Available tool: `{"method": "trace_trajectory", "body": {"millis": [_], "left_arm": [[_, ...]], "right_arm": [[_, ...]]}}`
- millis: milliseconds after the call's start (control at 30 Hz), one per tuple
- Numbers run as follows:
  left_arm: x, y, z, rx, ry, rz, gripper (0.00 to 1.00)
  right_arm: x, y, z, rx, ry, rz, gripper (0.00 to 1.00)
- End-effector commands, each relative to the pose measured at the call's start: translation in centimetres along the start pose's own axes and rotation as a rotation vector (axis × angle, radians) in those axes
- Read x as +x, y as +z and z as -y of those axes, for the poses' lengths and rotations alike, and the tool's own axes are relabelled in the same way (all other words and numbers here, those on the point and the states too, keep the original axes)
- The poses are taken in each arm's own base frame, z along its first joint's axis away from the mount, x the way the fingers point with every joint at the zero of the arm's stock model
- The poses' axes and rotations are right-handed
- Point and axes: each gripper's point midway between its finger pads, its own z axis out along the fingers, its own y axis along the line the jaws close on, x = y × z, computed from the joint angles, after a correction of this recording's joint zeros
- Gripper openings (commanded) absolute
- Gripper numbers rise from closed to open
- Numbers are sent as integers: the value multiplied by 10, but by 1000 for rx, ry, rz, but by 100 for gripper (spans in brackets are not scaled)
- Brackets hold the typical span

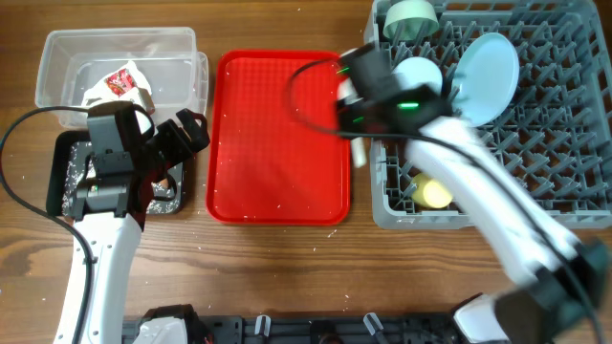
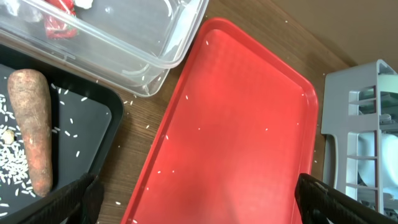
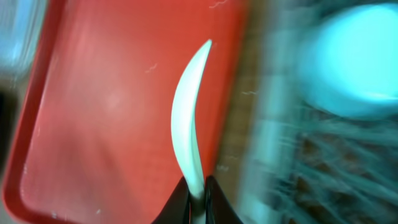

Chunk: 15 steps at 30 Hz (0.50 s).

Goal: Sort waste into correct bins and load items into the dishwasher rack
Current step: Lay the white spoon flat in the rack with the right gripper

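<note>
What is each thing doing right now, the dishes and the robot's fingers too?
spoon, pinched by the right fingers over the red tray's edge.
right fingers, shut on the spoon.
left fingers, open, empty.
red tray, almost bare.
clear tub, holds the wrapper.
black tray, holds the carrot and rice.
plate, leaning in the rack.
green bowl, in the rack.
blue bowl, in the rack.
yellow cup, in the rack.

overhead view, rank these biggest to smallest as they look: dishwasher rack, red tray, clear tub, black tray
1. dishwasher rack
2. red tray
3. clear tub
4. black tray, partly hidden under the left arm, so less sure
</note>
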Motion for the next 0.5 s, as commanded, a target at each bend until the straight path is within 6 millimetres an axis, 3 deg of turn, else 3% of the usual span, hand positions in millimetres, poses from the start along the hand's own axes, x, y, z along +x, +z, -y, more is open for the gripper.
{"method": "trace_trajectory", "body": {"millis": [0,67,133,267,367,467], "left_arm": [[-5,-4,4,7,23,19,100],[-5,-4,4,7,23,19,100],[-5,-4,4,7,23,19,100],[-5,-4,4,7,23,19,100],[-5,-4,4,7,23,19,100],[-5,-4,4,7,23,19,100]], "right_arm": [[-7,-44,107,238,409,81,4],[3,-45,153,309,708,82,4],[26,-31,182,371,1054,77,4],[80,6,192,495,1507,36,4],[97,31,195,509,1536,44,4],[94,27,202,526,1475,79,33]]}}
